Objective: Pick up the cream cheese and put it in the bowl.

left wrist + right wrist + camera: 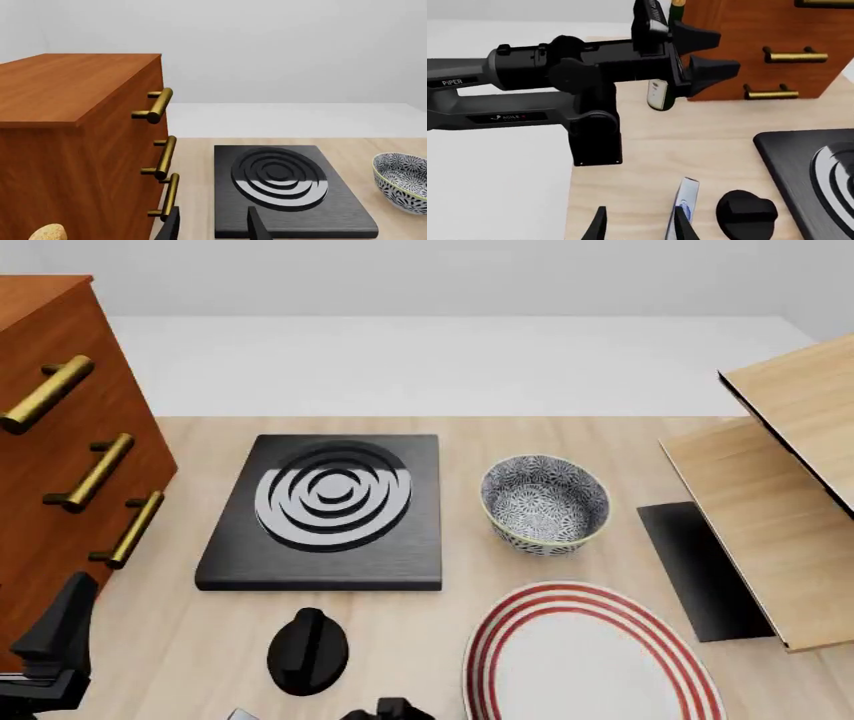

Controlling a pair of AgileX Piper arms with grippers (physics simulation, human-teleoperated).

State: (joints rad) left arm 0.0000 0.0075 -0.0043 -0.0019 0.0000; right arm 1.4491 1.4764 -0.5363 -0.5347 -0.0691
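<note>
A light wooden tabletop (561,430) with a fine grain fills the near part of the scene. Past its far edge lies a flat white floor (454,360), which meets a plain pale grey wall (441,275) along a straight line. On the left of the table stands a reddish-brown wooden cabinet (54,490) with three drawers, each carrying a brass bar handle (48,392); the handles sit one below another on its front face. On the right, pale wooden panels (787,470) slant in over the tabletop from the edge of the front view. The light is soft and even, throwing only faint shadows.
</note>
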